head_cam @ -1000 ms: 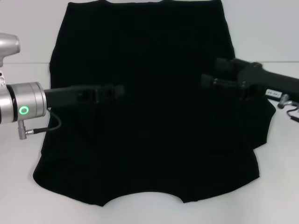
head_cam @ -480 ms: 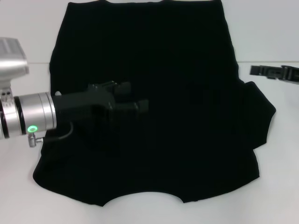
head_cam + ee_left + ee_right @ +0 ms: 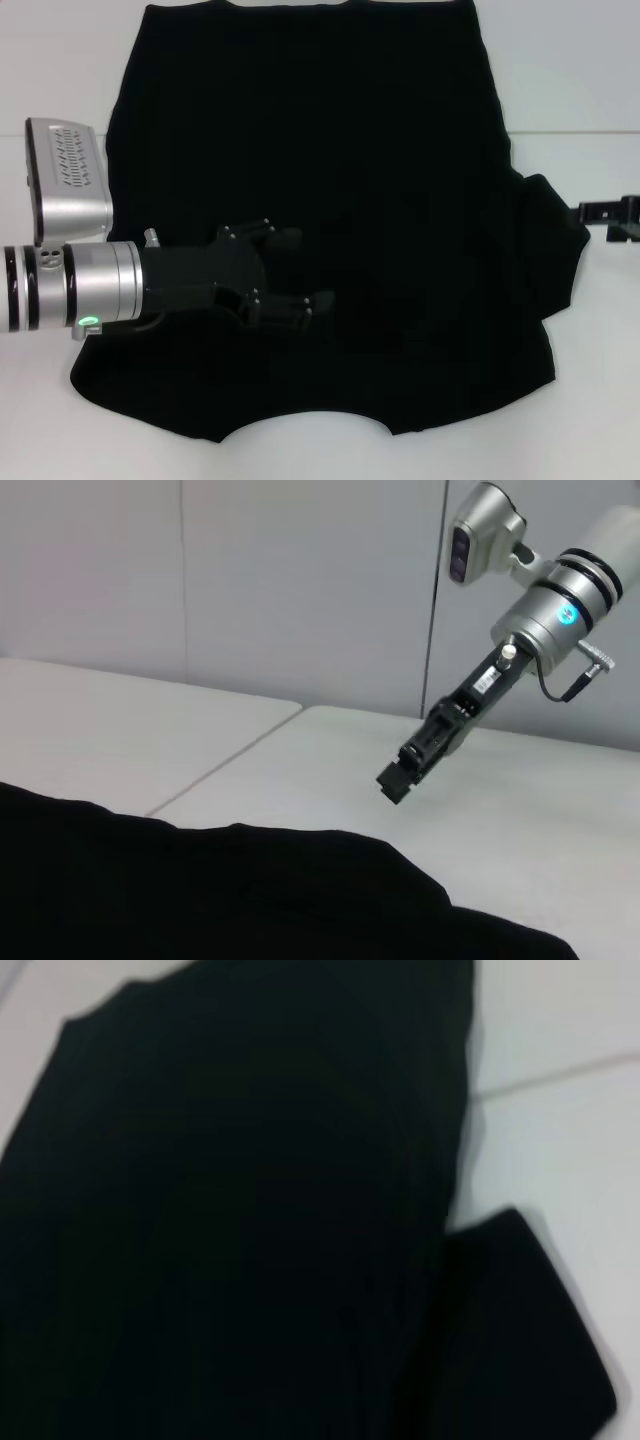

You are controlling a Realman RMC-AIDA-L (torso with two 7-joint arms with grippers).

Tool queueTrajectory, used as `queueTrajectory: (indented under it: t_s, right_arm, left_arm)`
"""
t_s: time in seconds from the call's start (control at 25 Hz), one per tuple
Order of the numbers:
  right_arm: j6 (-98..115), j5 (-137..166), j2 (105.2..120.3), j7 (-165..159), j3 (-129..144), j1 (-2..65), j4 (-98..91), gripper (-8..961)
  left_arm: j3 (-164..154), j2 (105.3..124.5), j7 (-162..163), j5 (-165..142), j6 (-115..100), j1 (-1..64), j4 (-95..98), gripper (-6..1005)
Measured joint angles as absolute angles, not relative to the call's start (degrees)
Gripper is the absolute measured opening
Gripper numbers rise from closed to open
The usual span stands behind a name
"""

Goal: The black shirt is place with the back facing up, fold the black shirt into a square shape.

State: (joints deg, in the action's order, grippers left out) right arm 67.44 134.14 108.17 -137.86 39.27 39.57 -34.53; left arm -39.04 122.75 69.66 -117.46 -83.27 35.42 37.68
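The black shirt (image 3: 330,150) lies spread flat on the white table, collar at the near edge and hem at the far edge, with no lettering showing. Its right sleeve (image 3: 555,240) sticks out sideways. My left gripper (image 3: 300,268) hovers over the shirt's near left part, fingers apart and empty. My right gripper (image 3: 610,215) is off the shirt, just beyond the right sleeve at the picture's edge. It also shows in the left wrist view (image 3: 398,778), above bare table. The shirt fills the right wrist view (image 3: 250,1210) and the lower part of the left wrist view (image 3: 200,900).
The white table (image 3: 590,380) shows on both sides of the shirt and along the near edge. A seam line (image 3: 570,132) crosses the table. A grey wall (image 3: 300,590) stands behind the table.
My left gripper has moved toward the near edge and a little right over the shirt. My right gripper has pulled back to the right, off the shirt.
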Motion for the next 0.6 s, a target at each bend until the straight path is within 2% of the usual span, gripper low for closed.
queueTrajectory:
  t_s: [0.4, 0.6]
  right_arm:
    - [67.0, 137.4, 109.18, -138.3, 39.6, 39.8, -32.7, 788]
    - [65.5, 137.5, 110.27, -137.9, 40.2, 39.9, -32.5, 760]
  left_arm:
    - [-39.9, 122.92, 68.8, -118.6, -82.6, 35.3, 37.7, 949]
    - [-40.0, 123.04, 68.8, -118.7, -82.1, 35.3, 37.4, 950]
